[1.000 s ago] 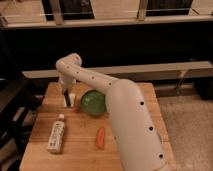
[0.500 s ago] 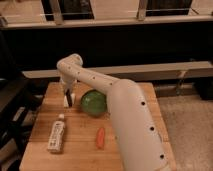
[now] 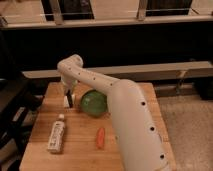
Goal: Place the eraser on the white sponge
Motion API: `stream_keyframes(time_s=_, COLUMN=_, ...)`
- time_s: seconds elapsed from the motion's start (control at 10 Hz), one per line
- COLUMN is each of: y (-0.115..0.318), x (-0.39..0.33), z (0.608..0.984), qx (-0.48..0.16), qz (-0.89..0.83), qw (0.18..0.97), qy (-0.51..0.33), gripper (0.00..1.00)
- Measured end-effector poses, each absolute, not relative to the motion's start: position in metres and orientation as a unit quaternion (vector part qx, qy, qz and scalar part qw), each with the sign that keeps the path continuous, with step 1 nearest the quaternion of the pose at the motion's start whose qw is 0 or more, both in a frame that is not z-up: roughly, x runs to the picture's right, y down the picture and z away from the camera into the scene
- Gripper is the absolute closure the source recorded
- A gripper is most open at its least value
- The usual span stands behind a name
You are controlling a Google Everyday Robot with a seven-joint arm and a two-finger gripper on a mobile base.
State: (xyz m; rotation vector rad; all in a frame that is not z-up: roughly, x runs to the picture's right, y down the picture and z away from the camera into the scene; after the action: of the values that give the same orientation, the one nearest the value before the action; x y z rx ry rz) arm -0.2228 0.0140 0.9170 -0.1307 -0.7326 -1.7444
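My gripper (image 3: 68, 98) hangs straight down over the back left part of the wooden table (image 3: 125, 150), just left of the green bowl (image 3: 93, 102). A small white block, the white sponge (image 3: 65, 102), shows at the gripper's tip on the table. A small dark bar, likely the eraser (image 3: 70, 101), shows right beside it at the tip. I cannot tell whether the bar is held or resting on the sponge.
A white labelled bottle (image 3: 56, 134) lies on its side at the front left. An orange carrot-like piece (image 3: 100, 137) lies at the front middle. My white arm (image 3: 130, 120) covers the table's right side. A dark bench runs behind the table.
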Motion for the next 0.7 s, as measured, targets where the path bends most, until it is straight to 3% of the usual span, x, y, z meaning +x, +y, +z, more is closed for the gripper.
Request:
stream_keyframes(time_s=0.4, y=0.0167, x=-0.2305, z=0.9205, qx=-0.048, qz=-0.755, qw=0.567, qy=-0.326, gripper=0.26)
stream_keyframes(time_s=0.5, y=0.0165, x=-0.2321, z=0.9210, qx=-0.044, qz=-0.755, qw=0.566, qy=-0.328, gripper=0.20)
stream_keyframes(time_s=0.7, y=0.0158, x=-0.2314, z=0.9214, qx=-0.039, qz=-0.754, qw=0.567, qy=-0.329, gripper=0.20)
